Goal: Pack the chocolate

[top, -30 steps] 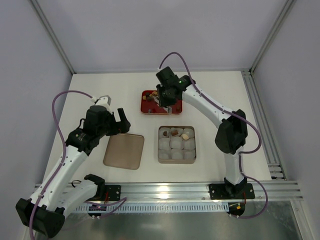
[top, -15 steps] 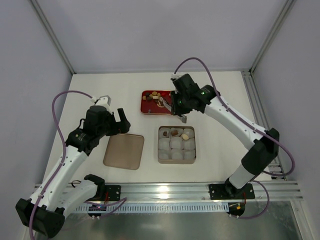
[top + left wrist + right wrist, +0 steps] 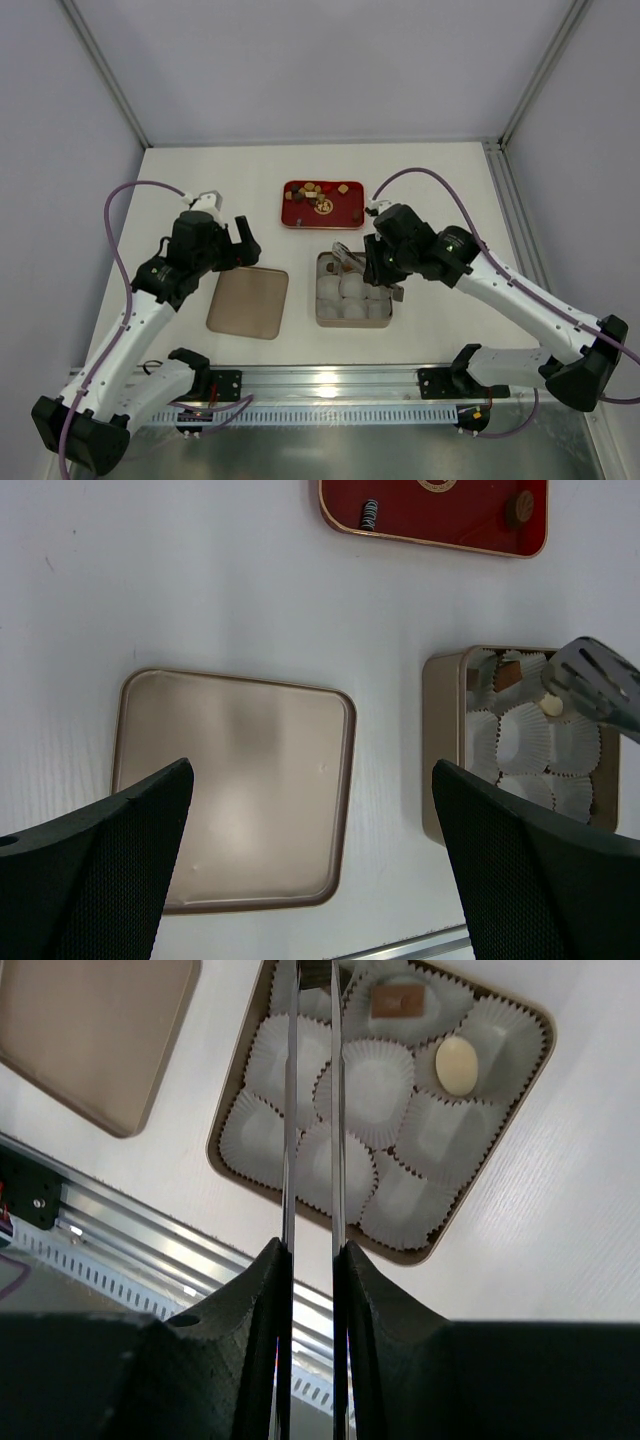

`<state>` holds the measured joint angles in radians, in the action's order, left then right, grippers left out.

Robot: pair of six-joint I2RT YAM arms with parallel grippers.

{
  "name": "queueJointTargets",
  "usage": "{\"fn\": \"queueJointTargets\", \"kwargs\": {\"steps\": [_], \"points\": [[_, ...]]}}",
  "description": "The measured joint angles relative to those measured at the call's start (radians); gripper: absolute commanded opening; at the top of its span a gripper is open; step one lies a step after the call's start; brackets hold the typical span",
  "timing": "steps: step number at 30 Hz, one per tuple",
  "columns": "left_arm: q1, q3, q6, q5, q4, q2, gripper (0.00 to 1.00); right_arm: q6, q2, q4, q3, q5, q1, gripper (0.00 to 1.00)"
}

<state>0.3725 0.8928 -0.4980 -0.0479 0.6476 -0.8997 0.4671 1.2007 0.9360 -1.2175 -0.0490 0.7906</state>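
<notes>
The left gripper [image 3: 312, 770] hangs with its jaws spread wide above the tan lid [image 3: 235, 790], which lies flat on the table beside the gold box [image 3: 319, 290]. The right gripper [image 3: 310, 1250] is pinched narrow on a pair of metal tongs [image 3: 290, 1110], whose blades reach over the far row of the box; I cannot tell what is at their tips. Most of the chocolate [image 3: 322, 205] sits in the red tray [image 3: 292, 218] beyond the box. A brown square [image 3: 398, 1002] and a cream round [image 3: 457, 1063] already rest in the white paper cups [image 3: 378, 1095].

No text, label, brand or number is legible anywhere.
</notes>
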Motion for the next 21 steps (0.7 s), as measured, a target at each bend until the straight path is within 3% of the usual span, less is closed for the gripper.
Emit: {"fn": "queueJointTargets", "kwargs": {"steps": [10,21], "points": [[0.0,0.0,0.0,0.0,0.0,-0.006,1.0,0.068,-0.015,0.023,0.072,0.003,0.14,0.29],[0.0,0.0,0.0,0.0,0.0,-0.006,1.0,0.093,0.035,0.01,0.103,0.007,0.177,0.31]]}}
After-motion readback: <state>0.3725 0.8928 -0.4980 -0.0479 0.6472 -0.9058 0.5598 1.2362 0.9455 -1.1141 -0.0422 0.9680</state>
